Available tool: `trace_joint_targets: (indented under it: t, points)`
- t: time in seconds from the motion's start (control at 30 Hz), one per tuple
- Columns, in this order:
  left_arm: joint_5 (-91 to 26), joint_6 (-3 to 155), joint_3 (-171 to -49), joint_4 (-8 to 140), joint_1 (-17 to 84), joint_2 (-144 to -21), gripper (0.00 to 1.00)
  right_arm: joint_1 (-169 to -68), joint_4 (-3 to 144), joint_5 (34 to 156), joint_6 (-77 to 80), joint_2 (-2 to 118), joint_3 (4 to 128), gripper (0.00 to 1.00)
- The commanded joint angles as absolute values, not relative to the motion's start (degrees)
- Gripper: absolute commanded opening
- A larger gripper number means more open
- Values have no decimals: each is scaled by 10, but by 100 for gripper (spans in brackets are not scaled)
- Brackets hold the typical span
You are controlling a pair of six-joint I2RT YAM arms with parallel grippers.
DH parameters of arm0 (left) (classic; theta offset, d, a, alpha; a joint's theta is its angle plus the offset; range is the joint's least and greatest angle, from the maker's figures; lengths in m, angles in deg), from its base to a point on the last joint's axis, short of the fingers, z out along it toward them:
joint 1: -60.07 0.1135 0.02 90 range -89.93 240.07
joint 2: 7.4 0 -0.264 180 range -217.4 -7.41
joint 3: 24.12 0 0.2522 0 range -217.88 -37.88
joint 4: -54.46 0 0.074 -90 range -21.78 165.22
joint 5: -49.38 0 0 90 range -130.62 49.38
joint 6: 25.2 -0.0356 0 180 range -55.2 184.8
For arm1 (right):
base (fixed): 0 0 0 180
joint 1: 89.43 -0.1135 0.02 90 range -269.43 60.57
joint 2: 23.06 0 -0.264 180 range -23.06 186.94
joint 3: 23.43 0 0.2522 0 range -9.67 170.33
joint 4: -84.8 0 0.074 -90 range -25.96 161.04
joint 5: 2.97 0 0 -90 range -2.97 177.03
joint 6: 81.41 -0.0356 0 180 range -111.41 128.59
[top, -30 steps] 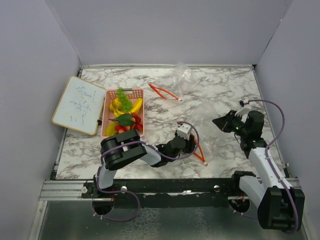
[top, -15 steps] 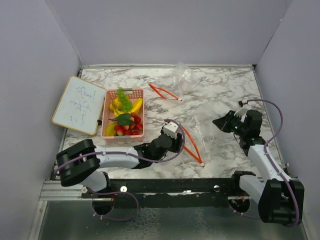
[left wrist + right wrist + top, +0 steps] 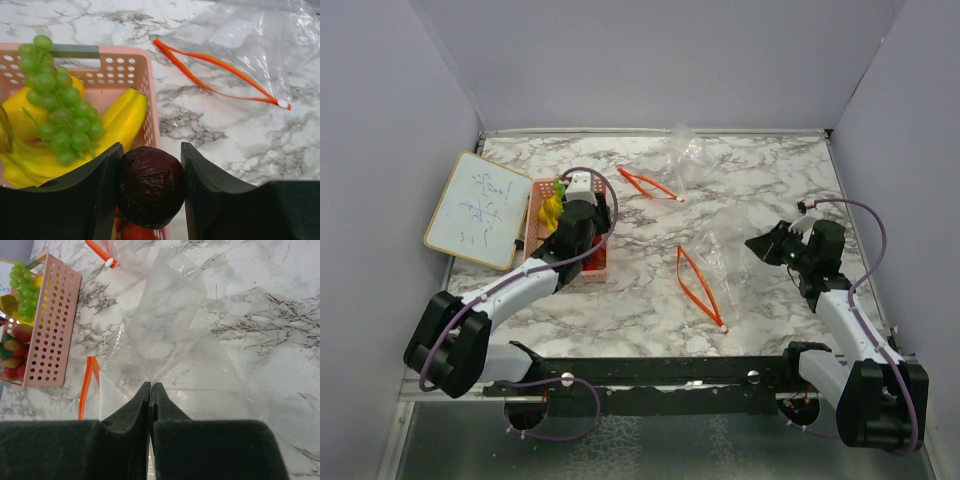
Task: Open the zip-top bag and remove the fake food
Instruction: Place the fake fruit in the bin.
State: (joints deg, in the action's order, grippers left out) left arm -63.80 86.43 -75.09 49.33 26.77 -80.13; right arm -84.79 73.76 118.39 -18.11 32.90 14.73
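While the left gripper (image 3: pixel 150 148) hangs over the right edge of the pink slotted plastic basket (image 3: pixel 131 70), its black fingers (image 3: pixel 102 190) clamp one round, wrinkled dark purple toy fruit (image 3: pixel 150 187) with a dull gloss. Inside the basket lie one cluster of smooth green plastic grapes (image 3: pixel 57 105), curved yellow toy bananas (image 3: pixel 125 117) and glossy red toy strawberries (image 3: pixel 16 346); their number cannot be counted.

Two clear, crinkled zip-top bags lie on the marble-patterned worktop (image 3: pixel 770 180), each with an orange zip strip gaping in a loop. The far bag (image 3: pixel 685 150) sits near the back wall. The near bag (image 3: pixel 720 250) lies between the two arms, and its orange strip (image 3: pixel 698 285) is spread wider.

The right gripper (image 3: pixel 150 386) has its fingers pressed together on the near bag's thin film, which creases toward the tips. One white wood-framed board (image 3: pixel 478 210) bearing handwriting lies left of the basket.
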Motion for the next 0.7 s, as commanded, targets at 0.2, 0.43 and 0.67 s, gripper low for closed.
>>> trace_joint_targets:
  t: [0.2,0.43,0.67]
  points:
    - [-637,854,-866,510,358,-937,46,-844,725,1165,-165,304,156,2]
    - [-614,868,-853,493,360,-916,99,-844,742,1177,-170,321,154,2]
    - [-550,854,-824,493,355,-824,99,-844,820,1185,-204,407,200,2]
